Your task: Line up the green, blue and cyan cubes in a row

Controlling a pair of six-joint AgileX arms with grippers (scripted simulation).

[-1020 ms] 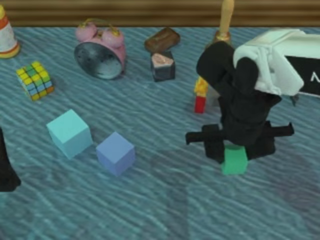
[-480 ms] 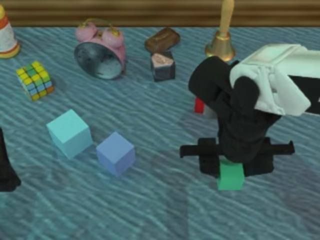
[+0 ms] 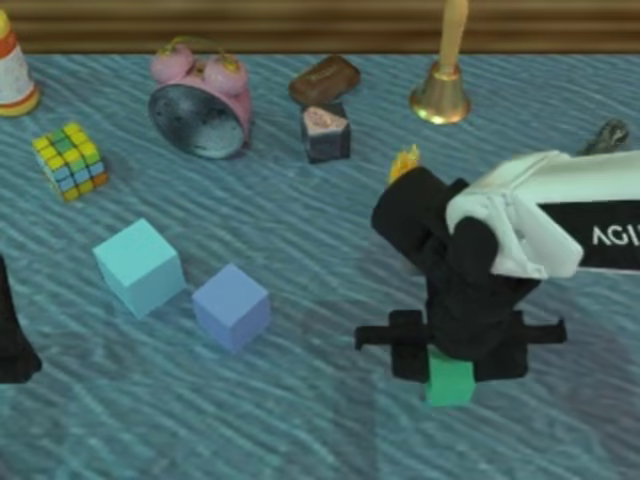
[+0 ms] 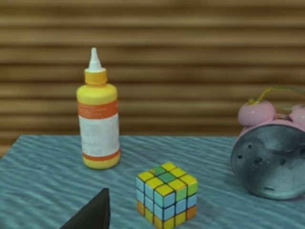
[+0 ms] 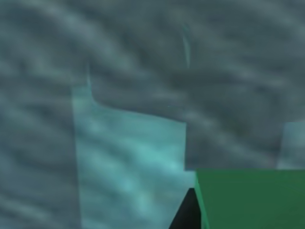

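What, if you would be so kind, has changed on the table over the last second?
The right gripper, shut on the green cube, has carried it toward the table's near edge and slightly left. Behind the arm, the bell has come into full view. The cyan cube, the blue cube and the parked left gripper have stayed put.

The cyan cube [image 3: 139, 266] sits just left of the blue cube [image 3: 232, 306]; the green cube [image 3: 449, 381] lies well right.

The right hand [image 3: 452, 352] covers most of the green cube [image 3: 449, 383]; its fingers are visible.
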